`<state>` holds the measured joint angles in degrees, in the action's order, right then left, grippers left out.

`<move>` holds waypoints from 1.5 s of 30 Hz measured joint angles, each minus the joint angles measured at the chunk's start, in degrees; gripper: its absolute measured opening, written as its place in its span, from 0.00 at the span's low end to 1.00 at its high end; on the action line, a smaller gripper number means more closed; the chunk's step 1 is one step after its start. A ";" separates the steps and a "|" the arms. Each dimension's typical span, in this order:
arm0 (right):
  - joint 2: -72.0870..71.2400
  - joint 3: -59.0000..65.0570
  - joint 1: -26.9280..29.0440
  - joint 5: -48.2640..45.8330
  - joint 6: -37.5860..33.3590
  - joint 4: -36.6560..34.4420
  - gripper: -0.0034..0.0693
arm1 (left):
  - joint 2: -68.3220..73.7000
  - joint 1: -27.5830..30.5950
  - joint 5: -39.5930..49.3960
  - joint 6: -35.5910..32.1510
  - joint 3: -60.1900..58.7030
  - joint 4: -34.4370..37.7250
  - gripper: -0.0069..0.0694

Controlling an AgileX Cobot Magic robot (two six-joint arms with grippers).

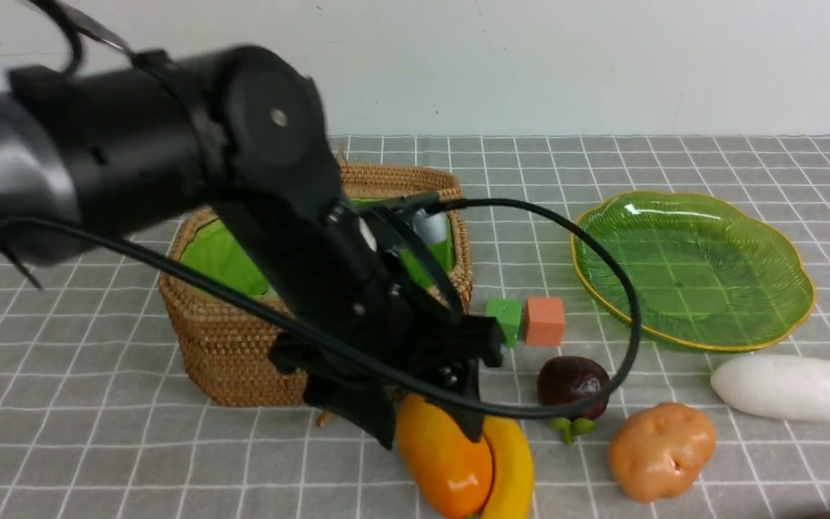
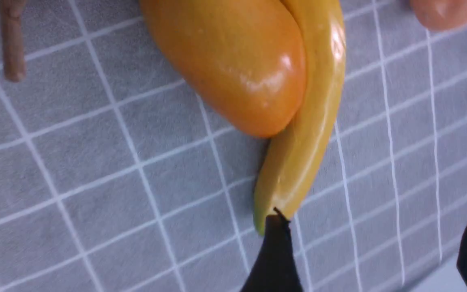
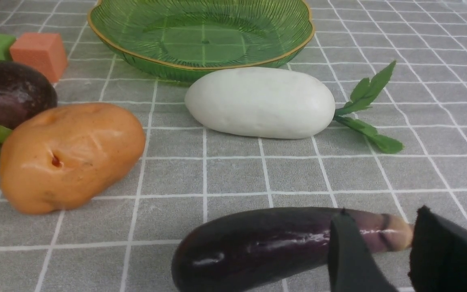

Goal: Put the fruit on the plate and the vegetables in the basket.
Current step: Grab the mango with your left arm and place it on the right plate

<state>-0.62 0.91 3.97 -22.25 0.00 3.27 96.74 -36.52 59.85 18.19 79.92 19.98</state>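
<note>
Mango [image 1: 444, 461] and banana [image 1: 517, 465] lie touching on the checked cloth [image 1: 98, 432], well left of the plate [image 1: 689, 274] and nearer the robot. The left gripper [image 1: 429, 436] hangs over them, jaws wide apart, one fingertip [image 2: 276, 247] at the banana's green end. Mangosteen [image 1: 572, 386], potato [image 1: 661, 450] and radish [image 1: 786, 388] lie along the plate's near side. A green cube [image 1: 505, 317] and orange cube [image 1: 545, 321] sit just left of the plate, the basket [image 1: 228, 346] farther left. The right gripper [image 3: 381, 211] hovers part open above the table, clear of an eggplant.
</note>
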 joint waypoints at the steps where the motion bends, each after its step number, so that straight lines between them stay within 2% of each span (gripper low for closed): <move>1: 0.00 0.00 0.00 0.00 0.00 0.00 0.38 | 1.43 -1.03 -2.28 4.04 -0.02 -1.48 0.81; 5: 0.00 0.00 0.00 0.00 0.00 0.00 0.38 | 5.91 -2.11 -9.13 13.67 -0.02 -4.98 0.81; 7: 0.00 0.00 0.00 0.00 0.00 0.00 0.38 | 7.59 -2.11 -9.77 15.89 -0.02 -6.08 0.81; 18: 0.00 0.00 0.00 0.00 0.00 0.00 0.38 | 13.23 -2.11 -12.74 19.73 -0.02 -8.38 0.81; 27: 0.00 0.00 0.00 0.00 0.00 0.00 0.38 | 15.06 -2.11 -12.94 20.14 -0.02 -9.46 0.89; 32: 0.00 0.00 0.00 0.00 0.00 0.00 0.38 | 15.22 -2.11 -12.94 19.32 -0.02 -9.53 0.85; 34: 0.00 0.00 0.00 0.00 0.00 0.00 0.38 | 15.22 -2.11 -12.84 17.71 -0.02 -9.59 0.80; 38: 0.00 0.00 0.00 0.00 0.00 0.00 0.38 | 15.22 -2.11 -11.55 13.74 0.03 -9.45 0.80; 45: 0.00 0.00 0.00 0.00 0.00 0.00 0.38 | 15.22 -2.11 -3.92 7.80 1.40 -9.40 0.80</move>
<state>-0.62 0.91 3.97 -22.25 0.00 3.27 111.96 -38.62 55.93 25.99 81.32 10.57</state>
